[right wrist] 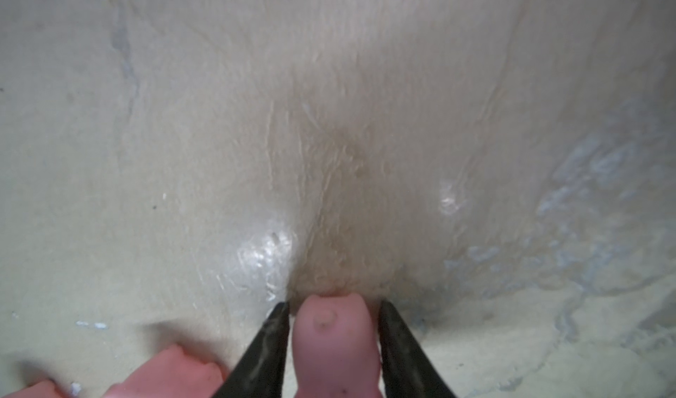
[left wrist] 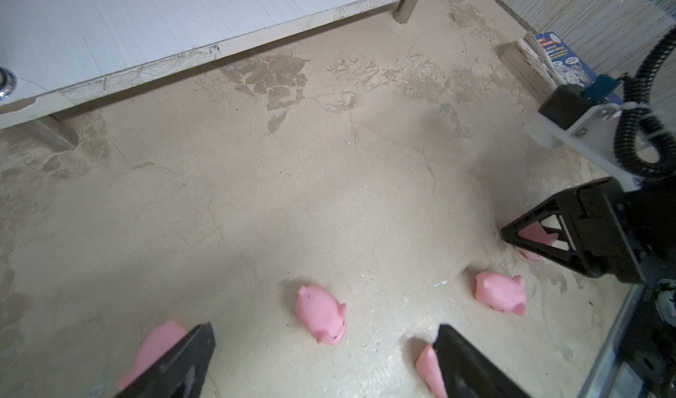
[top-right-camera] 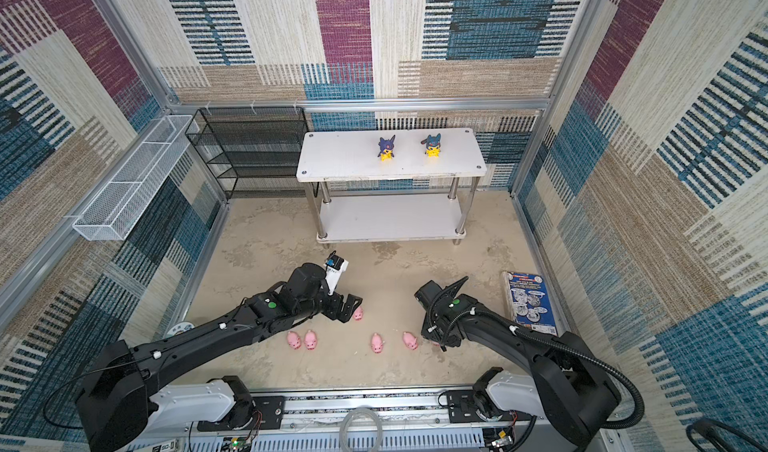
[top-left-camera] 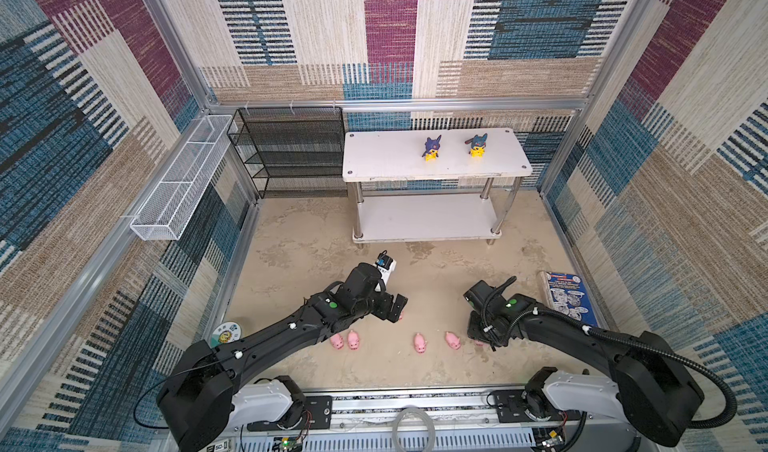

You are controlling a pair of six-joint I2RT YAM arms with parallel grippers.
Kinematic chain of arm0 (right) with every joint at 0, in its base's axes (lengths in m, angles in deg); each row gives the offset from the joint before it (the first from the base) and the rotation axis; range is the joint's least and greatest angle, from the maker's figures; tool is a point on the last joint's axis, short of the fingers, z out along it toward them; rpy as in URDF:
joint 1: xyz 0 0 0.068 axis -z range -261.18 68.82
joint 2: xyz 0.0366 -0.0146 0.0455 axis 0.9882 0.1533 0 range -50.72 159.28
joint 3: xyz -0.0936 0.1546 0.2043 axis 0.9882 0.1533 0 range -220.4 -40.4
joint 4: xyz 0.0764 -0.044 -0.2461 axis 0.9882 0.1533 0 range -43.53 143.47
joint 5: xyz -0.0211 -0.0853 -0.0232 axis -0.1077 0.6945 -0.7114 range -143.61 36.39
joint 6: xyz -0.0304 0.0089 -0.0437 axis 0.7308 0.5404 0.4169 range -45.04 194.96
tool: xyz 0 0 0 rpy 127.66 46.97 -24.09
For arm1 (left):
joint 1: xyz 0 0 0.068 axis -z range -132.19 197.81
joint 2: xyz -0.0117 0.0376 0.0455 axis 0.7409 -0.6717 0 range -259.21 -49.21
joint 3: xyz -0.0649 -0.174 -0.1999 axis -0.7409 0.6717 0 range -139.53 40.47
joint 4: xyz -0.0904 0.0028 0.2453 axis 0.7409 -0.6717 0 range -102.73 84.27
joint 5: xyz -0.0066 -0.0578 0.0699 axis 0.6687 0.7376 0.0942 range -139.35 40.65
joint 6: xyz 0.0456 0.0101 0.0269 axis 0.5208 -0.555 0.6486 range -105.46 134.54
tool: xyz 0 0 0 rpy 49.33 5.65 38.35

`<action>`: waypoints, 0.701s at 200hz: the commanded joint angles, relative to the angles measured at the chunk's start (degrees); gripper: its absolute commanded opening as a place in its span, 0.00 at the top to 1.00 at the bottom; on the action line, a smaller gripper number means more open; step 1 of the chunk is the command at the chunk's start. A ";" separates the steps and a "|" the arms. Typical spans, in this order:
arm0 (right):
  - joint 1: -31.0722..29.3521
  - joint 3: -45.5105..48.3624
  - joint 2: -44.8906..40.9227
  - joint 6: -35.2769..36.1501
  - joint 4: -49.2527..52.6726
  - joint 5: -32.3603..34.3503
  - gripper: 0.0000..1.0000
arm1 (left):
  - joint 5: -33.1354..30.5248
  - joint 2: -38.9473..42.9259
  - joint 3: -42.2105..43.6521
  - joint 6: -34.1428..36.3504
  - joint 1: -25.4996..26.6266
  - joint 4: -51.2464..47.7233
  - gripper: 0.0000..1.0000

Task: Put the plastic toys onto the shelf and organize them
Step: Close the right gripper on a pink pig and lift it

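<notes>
Plastic toys.

**Item 1:** purple-hooded figurine (top-left-camera: pixel 432 147) and blue-hooded figurine (top-left-camera: pixel 478 144). Both stand upright on the top tier of the white shelf (top-left-camera: pixel 386 155), apart from each other.

**Item 2:** pink pigs, at least six in view. All lie on the desk (top-left-camera: pixel 316 263) in a loose row near the front. None is on the shelf.

**Right pincer** (right wrist: pixel 333 303): drawn in narrow on the flanks of one gripped pig (right wrist: pixel 334 345), which rests on the desk and is not yet lifted. A neighbouring pig (right wrist: pixel 164 374) lies just beside it.

**Left pincer** (left wrist: pixel 325 327): spread fully wide, holding nothing, low over the desk among the other pigs.

**Handling note, lifting the gripped pig:** the body is small, rounded and glossy, so it is likely to squirt out.
- Centre the grip on the widest part of the body.
- Squeeze no harder than needed.
- Rise straight up, clear of the neighbouring pig, before swinging toward the shelf.
- Set it down upright, in line with the others.
</notes>
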 commanded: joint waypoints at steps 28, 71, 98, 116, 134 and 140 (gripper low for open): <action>-0.11 -6.10 5.40 4.65 -4.35 3.40 0.62 | -1.84 1.87 0.18 1.63 -0.13 -0.64 0.00; 0.00 -16.36 15.66 12.23 -8.63 7.66 0.63 | -3.17 4.24 1.56 0.94 -0.10 -0.86 0.00; 0.41 -23.42 24.37 16.84 -11.48 8.10 0.63 | -3.58 4.88 1.94 0.40 -0.10 -1.69 0.00; 0.51 -27.31 28.60 18.88 -12.43 7.51 0.62 | -3.87 5.76 2.25 -0.08 -0.10 -2.24 0.00; 0.69 -29.82 31.47 20.21 -12.89 7.18 0.59 | -4.46 6.95 2.61 -0.46 -0.10 -2.91 0.01; 0.78 -30.49 32.12 20.48 -13.06 7.15 0.59 | -4.64 7.38 2.64 -0.52 -0.15 -3.06 0.00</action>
